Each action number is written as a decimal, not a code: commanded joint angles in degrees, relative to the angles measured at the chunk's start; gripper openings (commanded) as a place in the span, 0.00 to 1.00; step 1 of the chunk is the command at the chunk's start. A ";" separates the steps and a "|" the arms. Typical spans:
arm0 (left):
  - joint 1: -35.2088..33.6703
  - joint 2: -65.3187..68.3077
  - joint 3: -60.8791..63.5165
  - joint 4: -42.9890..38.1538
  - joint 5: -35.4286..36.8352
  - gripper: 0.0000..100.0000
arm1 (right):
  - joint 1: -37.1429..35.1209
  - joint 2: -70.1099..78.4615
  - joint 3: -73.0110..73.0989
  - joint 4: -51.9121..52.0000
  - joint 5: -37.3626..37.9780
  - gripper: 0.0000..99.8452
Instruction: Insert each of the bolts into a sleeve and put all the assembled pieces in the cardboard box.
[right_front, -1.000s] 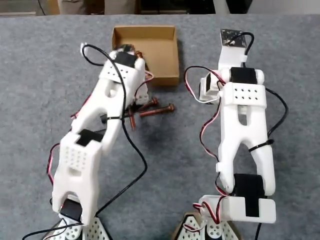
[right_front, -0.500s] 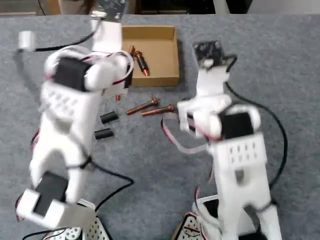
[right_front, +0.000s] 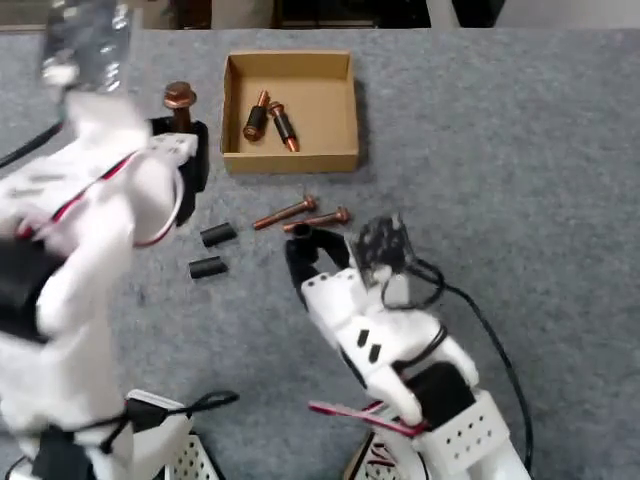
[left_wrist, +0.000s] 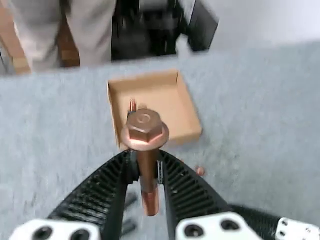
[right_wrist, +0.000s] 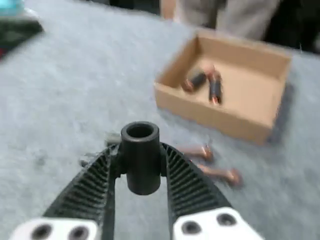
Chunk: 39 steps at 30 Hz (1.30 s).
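My left gripper (left_wrist: 146, 172) is shut on a copper bolt (left_wrist: 145, 135), held upright with its hex head up, left of the cardboard box (right_front: 290, 160) in the high view. The same bolt (right_front: 179, 100) stands above the left gripper (right_front: 182, 135). My right gripper (right_wrist: 141, 170) is shut on a black sleeve (right_wrist: 141, 155), bore upward, near the table's middle (right_front: 303, 245). Two assembled pieces (right_front: 257, 115) (right_front: 283, 126) lie inside the box (right_wrist: 227, 117). Two loose bolts (right_front: 285, 212) (right_front: 318, 219) lie in front of the box. Two black sleeves (right_front: 217, 235) (right_front: 207, 268) lie to their left.
The grey felt table (right_front: 520, 150) is bare to the right of the box. Both arm bases stand at the near edge. The loose bolts (right_wrist: 197, 151) (right_wrist: 220, 174) lie just beyond the right gripper. A person stands behind the table's far edge.
The left arm has lifted away from the bolt pile and swung left with a bolt. The right arm has swung in from the right to the middle of the table.
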 joint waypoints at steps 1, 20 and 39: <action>0.09 -5.85 2.02 -4.84 0.18 0.02 | -2.86 -4.26 1.19 -4.84 0.09 0.00; 19.78 -41.01 66.73 -49.76 -2.73 0.02 | -2.51 -4.88 12.53 -21.71 -0.70 0.00; 20.31 -41.89 65.76 -49.67 -3.08 0.02 | 1.19 -4.88 20.88 -44.66 3.34 0.00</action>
